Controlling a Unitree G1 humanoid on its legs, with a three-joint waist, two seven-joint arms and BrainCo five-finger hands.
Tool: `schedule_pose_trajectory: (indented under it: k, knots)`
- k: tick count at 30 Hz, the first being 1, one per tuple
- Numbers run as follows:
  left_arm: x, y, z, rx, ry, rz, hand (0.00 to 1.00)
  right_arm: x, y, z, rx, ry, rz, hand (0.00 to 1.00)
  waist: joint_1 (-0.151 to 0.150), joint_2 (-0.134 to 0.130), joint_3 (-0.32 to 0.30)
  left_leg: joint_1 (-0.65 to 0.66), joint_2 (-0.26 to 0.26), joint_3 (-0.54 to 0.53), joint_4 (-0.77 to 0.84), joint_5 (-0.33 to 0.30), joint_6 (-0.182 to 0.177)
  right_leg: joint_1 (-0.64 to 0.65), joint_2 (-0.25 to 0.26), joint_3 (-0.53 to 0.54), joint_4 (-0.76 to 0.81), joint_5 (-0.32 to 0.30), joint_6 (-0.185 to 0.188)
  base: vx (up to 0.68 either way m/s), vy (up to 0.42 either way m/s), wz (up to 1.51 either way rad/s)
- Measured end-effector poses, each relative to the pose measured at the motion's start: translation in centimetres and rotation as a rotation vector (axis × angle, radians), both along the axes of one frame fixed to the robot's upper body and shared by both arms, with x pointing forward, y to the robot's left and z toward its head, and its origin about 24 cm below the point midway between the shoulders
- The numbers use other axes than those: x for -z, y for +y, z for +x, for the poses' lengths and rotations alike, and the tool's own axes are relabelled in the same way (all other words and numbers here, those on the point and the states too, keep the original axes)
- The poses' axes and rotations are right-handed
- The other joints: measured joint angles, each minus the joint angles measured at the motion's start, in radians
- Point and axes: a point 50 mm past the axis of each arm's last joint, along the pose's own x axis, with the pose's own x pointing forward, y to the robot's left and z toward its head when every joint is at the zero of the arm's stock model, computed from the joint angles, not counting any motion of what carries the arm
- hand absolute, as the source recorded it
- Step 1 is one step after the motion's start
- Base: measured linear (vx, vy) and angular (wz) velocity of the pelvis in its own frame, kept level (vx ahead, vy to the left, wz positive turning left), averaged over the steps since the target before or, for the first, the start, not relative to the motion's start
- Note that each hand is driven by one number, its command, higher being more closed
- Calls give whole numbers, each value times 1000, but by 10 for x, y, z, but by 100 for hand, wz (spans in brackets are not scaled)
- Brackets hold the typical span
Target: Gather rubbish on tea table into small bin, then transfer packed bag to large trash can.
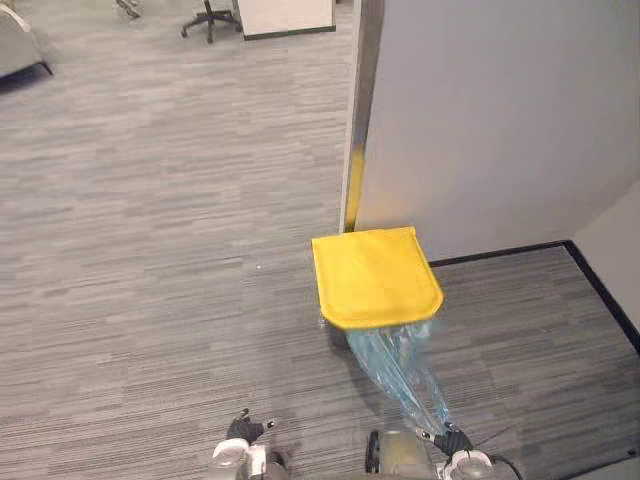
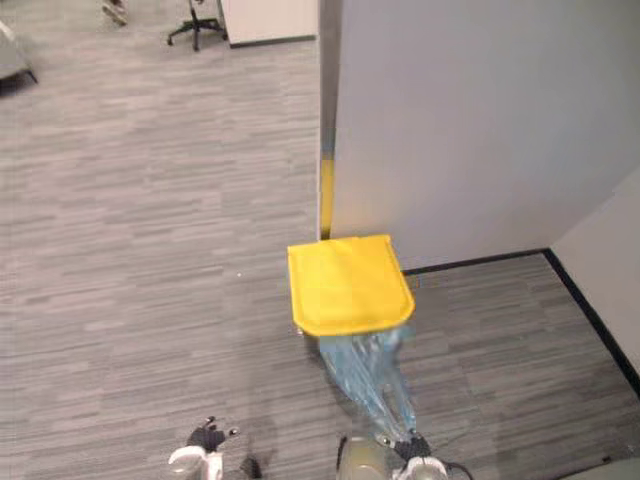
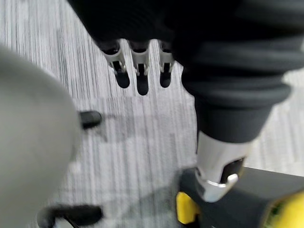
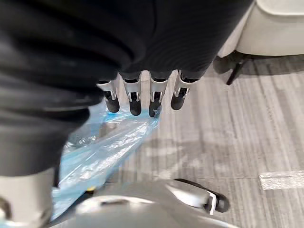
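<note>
- No text, label, number or sign is legible in any view.
- Yellow lid [image 1: 376, 275] of the large trash can: plain face, nothing to read on it.
- Blue bag [image 1: 405, 375]: clear film, and no print can be made out on it.
- Grey wall panel [image 1: 500, 120] behind the can: bare surface, with no sign or marking that can be read.

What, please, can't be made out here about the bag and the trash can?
- Blue bag, far end: covered by the yellow lid in both eye views, so whether it is inside is unclear.
- Bag's contents: crumpled film, too small in the eye views.
- Right hand holding the bag: cut by the eye views' bottom edge.
</note>
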Motion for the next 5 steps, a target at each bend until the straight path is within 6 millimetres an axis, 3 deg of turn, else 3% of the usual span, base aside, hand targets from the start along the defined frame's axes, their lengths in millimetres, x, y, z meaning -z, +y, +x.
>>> schedule_pose_trajectory:
  k: [3, 5]
  knots:
    - [2, 2, -4, 1, 27, 3, 0, 1, -6, -6, 54, 13, -8, 0, -6, 28, -19, -7, 21, -11, -6, 6, 9, 49, 42, -1, -138, 86, -3, -141, 34, -17]
    - [3, 11, -8, -5, 37, 22, 0, 2, -6, -11, 76, 19, -4, 0, -5, 25, -36, -9, 22, -9, -8, 4, 11, 73, 52, 1, -211, 125, 12, -79, 33, -4]
